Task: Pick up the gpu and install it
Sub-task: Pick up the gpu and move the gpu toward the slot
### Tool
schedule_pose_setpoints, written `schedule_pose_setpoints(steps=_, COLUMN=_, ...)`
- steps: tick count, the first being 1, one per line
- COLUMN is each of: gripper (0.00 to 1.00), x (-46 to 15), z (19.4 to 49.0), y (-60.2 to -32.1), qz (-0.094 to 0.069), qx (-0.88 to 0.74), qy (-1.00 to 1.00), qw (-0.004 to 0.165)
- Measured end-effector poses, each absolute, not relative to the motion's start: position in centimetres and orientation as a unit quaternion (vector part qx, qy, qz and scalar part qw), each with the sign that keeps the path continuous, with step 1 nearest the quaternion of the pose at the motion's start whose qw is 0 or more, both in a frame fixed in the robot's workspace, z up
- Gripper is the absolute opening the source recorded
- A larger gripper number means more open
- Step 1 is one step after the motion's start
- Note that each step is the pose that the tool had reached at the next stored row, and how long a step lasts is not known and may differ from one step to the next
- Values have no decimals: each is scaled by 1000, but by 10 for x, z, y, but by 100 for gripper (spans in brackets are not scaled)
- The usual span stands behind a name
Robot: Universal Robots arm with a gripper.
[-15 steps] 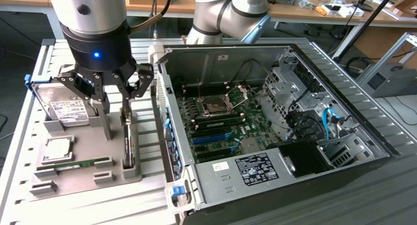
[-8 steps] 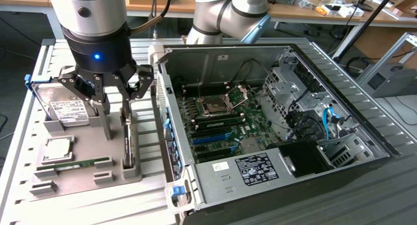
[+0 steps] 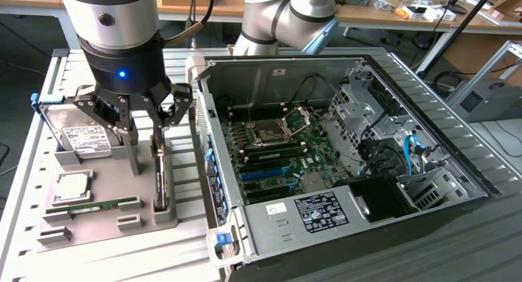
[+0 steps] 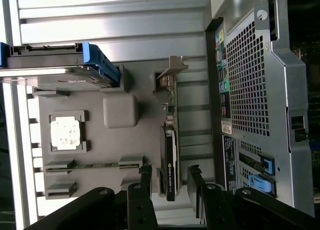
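The gpu (image 3: 161,175) stands on its long edge in a slot at the side of the grey parts tray (image 3: 106,224) nearest the computer. The wrist view looks down on the gpu's (image 4: 171,140) thin dark top edge, with its silver bracket (image 4: 172,68) at one end. My gripper (image 3: 145,124) hangs just above the gpu, open. In the wrist view my gripper (image 4: 170,179) straddles the card's end, one finger on each side, with a gap to each.
The tray (image 4: 142,140) also holds a silver hard drive (image 3: 82,135) in a blue carrier, a processor (image 3: 72,185) and a green memory stick (image 3: 94,205). The open computer case (image 3: 424,135) lies beside the tray, its motherboard with blue slots (image 3: 265,172) showing.
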State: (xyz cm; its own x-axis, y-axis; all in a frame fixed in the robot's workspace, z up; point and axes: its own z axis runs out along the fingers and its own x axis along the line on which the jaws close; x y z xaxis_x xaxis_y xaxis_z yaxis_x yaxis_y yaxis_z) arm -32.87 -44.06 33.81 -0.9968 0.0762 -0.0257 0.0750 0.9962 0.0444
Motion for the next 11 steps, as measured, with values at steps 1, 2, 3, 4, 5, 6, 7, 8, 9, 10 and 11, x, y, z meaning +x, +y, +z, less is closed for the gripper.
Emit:
schedule_pose_setpoints(steps=1, gripper=42, x=-329, z=338, y=-441, qz=22, qx=38, qy=999, qw=14)
schedule_pose_setpoints(steps=2, gripper=42, x=-329, z=337, y=-441, qz=22, qx=38, qy=999, qw=14)
schedule_pose_setpoints(steps=3, gripper=42, x=-329, z=337, y=-441, qz=22, qx=38, qy=999, qw=14)
schedule_pose_setpoints(steps=4, gripper=42, x=-329, z=337, y=-441, qz=22, qx=38, qy=999, qw=14)
schedule_pose_setpoints(steps=5, gripper=42, x=-329, z=336, y=-441, qz=22, qx=38, qy=999, qw=14)
schedule_pose_setpoints(steps=6, gripper=42, x=-329, z=336, y=-441, qz=22, qx=38, qy=999, qw=14)
schedule_pose_setpoints(steps=7, gripper=42, x=-329, z=336, y=-441, qz=22, qx=38, qy=999, qw=14)
schedule_pose_setpoints(steps=8, gripper=42, x=-329, z=335, y=-441, qz=22, qx=38, qy=999, qw=14)
schedule_pose_setpoints(steps=9, gripper=42, x=-329, z=335, y=-441, qz=22, qx=38, qy=999, qw=14)
schedule_pose_setpoints(steps=10, gripper=42, x=-329, z=335, y=-441, qz=22, qx=38, qy=999, qw=14)
schedule_pose_setpoints(steps=11, gripper=42, x=-329, z=335, y=-441, qz=22, qx=38, qy=999, qw=14)
